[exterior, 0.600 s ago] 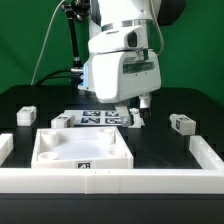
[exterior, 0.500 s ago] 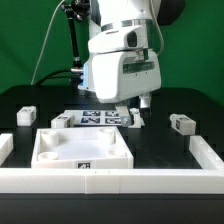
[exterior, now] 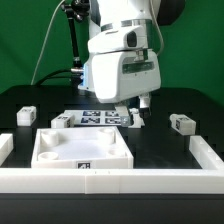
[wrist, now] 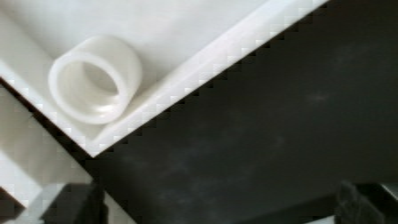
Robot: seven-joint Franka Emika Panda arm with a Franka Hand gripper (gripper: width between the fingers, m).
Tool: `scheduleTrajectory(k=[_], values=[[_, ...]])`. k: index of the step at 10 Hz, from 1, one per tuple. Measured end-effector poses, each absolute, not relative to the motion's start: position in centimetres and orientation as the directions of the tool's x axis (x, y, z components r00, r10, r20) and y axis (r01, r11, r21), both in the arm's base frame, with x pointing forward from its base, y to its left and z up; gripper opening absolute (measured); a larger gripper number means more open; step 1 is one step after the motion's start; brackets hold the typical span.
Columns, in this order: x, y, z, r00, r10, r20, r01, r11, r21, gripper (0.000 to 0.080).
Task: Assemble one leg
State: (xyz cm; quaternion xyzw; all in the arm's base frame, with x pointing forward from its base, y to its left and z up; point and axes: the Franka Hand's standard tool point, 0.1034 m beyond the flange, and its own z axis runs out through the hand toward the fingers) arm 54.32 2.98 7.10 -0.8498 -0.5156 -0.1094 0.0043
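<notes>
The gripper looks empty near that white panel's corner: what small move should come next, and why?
Probably shift toward the leg on the exterior view's right. The gripper is open and empty; only bare table lies between its fingers, beside the panel and its corner socket.

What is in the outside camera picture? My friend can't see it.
A big white robot arm reaches down with its gripper low by the marker board on a black table. In front lies a large white square panel. A small white leg lies at the exterior view's left, another leg at its right.
</notes>
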Motion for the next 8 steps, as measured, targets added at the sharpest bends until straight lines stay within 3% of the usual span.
scheduleTrajectory(k=[1,3,8], values=[[54.43,2.28,7.25,0.361,0.918,0.166,0.913,-0.384,0.139,0.065],[54.49,1.84,7.3,0.262,0.957,0.125,0.945,-0.28,0.17,0.065],[54.33,1.97,7.02,0.226,0.968,0.105,0.955,-0.242,0.173,0.065]])
